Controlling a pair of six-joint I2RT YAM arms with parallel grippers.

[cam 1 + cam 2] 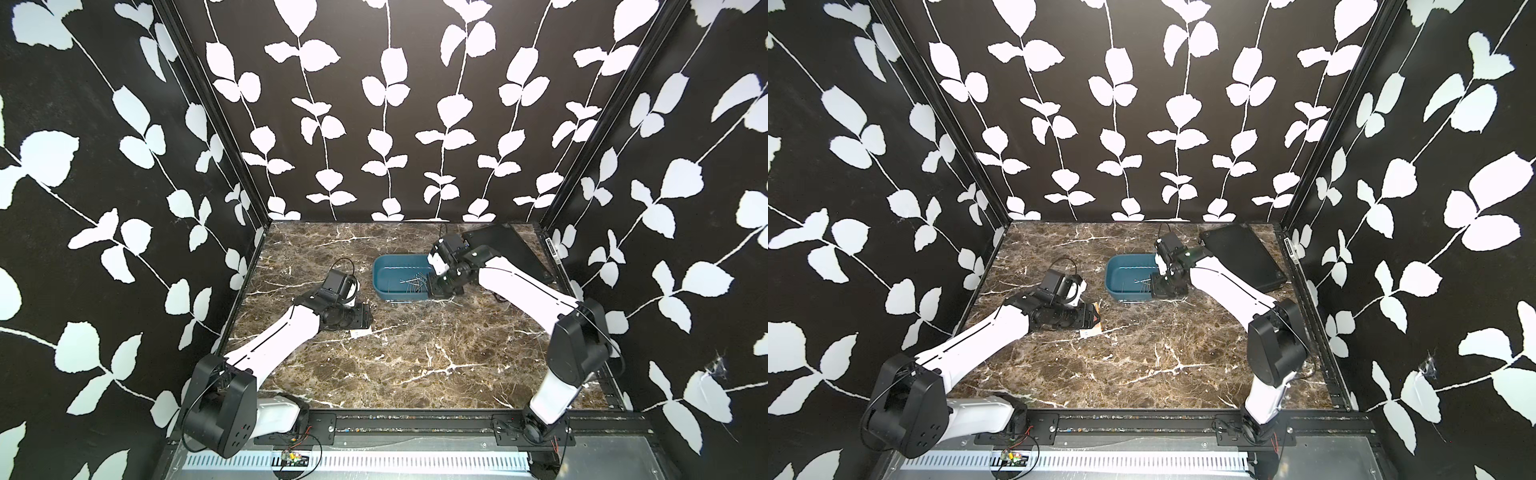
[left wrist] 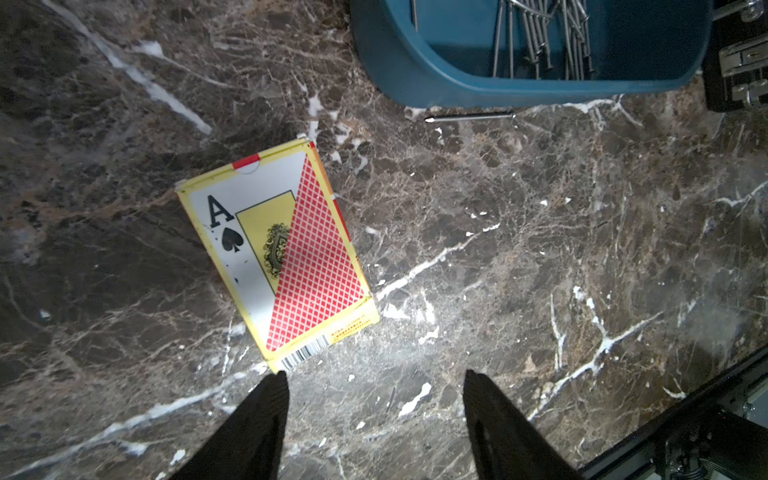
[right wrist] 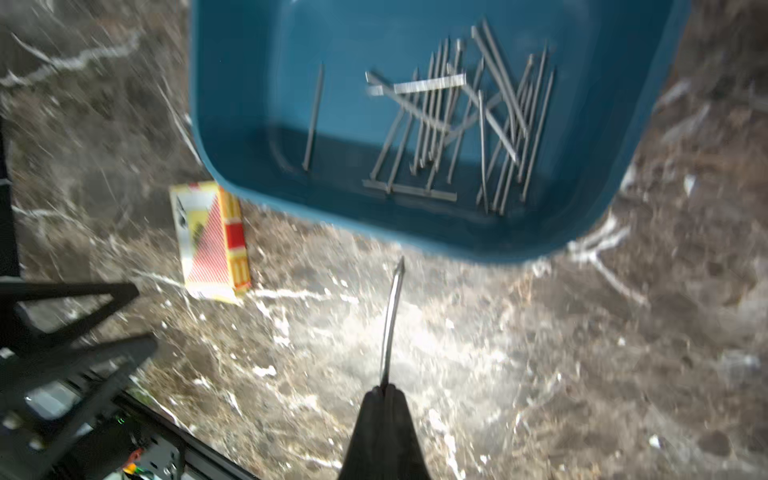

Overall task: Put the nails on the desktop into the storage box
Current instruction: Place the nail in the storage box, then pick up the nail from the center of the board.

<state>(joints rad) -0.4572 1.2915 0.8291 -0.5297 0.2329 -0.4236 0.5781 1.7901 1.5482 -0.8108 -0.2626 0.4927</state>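
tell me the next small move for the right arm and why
Probably carry the nail forward over the storage box rim, then open: the right gripper is shut on it, its tip pointing at the box but over the desktop, short of the rim. Other nails lie inside.

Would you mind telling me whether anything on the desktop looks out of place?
Yes: a playing-card box lies flat on the desktop close to the open left pincer. It has nothing to do with the nails, so it looks stray.
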